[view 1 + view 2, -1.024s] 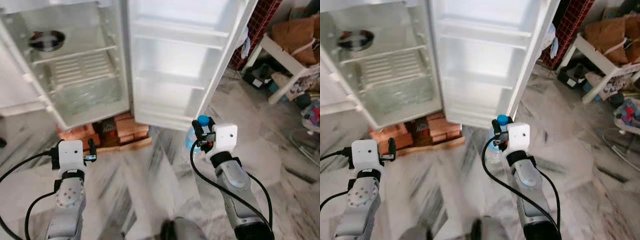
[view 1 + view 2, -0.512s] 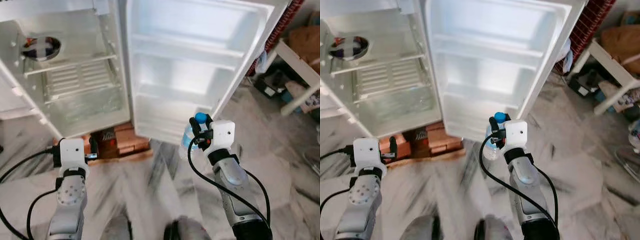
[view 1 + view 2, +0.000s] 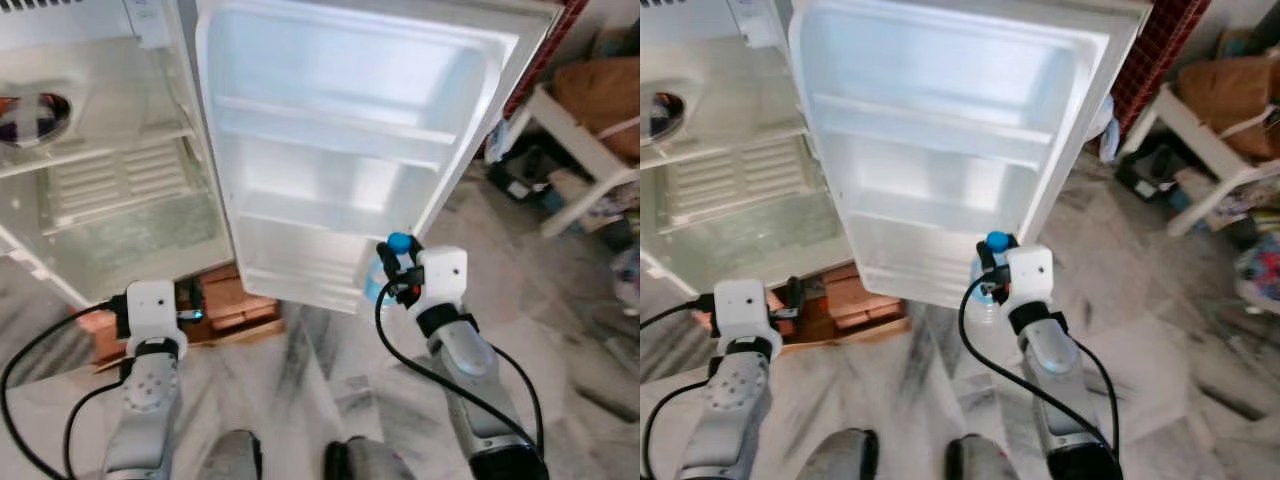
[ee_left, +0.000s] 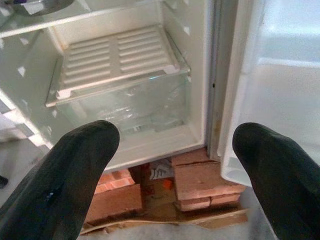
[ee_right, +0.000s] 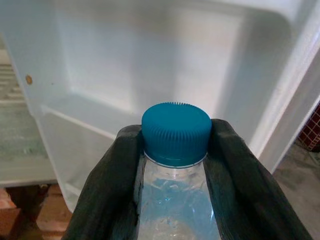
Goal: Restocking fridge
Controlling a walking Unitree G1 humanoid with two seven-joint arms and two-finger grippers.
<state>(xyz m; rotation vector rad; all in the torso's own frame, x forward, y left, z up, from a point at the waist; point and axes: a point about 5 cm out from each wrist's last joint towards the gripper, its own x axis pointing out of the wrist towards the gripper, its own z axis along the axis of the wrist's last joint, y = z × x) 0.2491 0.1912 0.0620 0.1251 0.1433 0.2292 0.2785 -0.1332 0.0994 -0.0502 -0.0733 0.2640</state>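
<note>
My right gripper (image 3: 398, 272) is shut on a clear water bottle (image 3: 378, 282) with a blue cap (image 5: 176, 132), held upright just in front of the lowest shelf of the open fridge door (image 3: 340, 170). In the right wrist view both black fingers (image 5: 115, 185) press the bottle's neck under the cap. My left gripper (image 3: 190, 300) is open and holds nothing, low at the left before the fridge body (image 3: 90, 200). Its two fingers (image 4: 75, 170) stand wide apart, facing the glass crisper drawer (image 4: 125, 107). The door shelves are bare.
A dark bowl (image 3: 28, 112) sits on an upper fridge shelf. The fridge rests on red bricks (image 3: 235, 300) and cardboard. A white bench (image 3: 590, 160) with bags and clutter stands at the right. Marble floor spreads below, with my feet (image 3: 300, 460) at the bottom.
The camera has swung right and come closer, so the door now stands in the middle. My right gripper still holds the bottle, nearer the door's bottom shelf. The left gripper has stayed open.
</note>
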